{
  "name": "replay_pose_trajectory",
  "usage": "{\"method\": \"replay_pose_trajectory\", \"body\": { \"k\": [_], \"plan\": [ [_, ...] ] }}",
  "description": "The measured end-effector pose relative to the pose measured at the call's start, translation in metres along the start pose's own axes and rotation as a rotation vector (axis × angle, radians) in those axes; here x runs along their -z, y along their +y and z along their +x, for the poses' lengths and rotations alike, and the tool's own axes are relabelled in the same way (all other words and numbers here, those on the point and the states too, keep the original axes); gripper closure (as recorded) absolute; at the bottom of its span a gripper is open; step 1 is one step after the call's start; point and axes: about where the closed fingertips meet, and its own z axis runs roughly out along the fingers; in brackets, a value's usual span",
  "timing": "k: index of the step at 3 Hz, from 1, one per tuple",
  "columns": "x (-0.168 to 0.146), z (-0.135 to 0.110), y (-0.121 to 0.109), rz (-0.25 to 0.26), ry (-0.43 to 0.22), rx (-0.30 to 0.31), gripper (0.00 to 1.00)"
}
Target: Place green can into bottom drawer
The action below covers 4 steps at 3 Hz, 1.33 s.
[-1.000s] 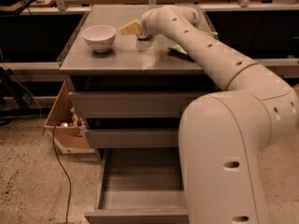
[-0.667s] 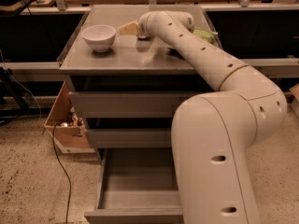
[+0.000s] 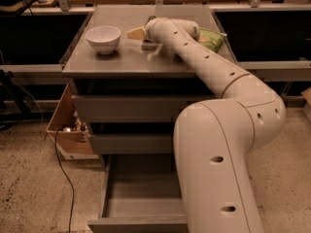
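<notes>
My gripper [image 3: 144, 37] is over the back middle of the grey cabinet top [image 3: 97, 64], just right of the white bowl [image 3: 103, 38]. The arm reaches to it from the lower right and covers what lies at and behind the gripper. The green can is not visible; it may be hidden by the wrist. The bottom drawer [image 3: 142, 198], the lowest of three grey drawers, is pulled open and its tray is bare where it shows. The arm's large base link covers the drawer's right part.
A flat green crisp bag [image 3: 212, 39] lies on the cabinet top behind the arm, at the right. A cardboard box [image 3: 65, 125] and a black cable [image 3: 65, 178] are on the floor left of the cabinet. The two upper drawers are closed.
The arm's elbow and base link have swung to the left. The wrist has edged slightly left and lower on the cabinet top. The bowl and the drawer have not moved.
</notes>
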Motion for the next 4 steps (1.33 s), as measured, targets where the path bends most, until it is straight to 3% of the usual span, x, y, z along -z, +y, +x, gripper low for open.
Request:
{"method": "replay_pose_trajectory", "body": {
  "k": [2,3,4],
  "plan": [
    [0.013,-0.014,-0.006,0.000,-0.052,0.070,0.63],
    [0.036,-0.018,0.003,-0.037,-0.048,0.102,0.85],
    [0.071,-0.020,0.012,-0.088,-0.032,0.121,1.00]
  ]
}}
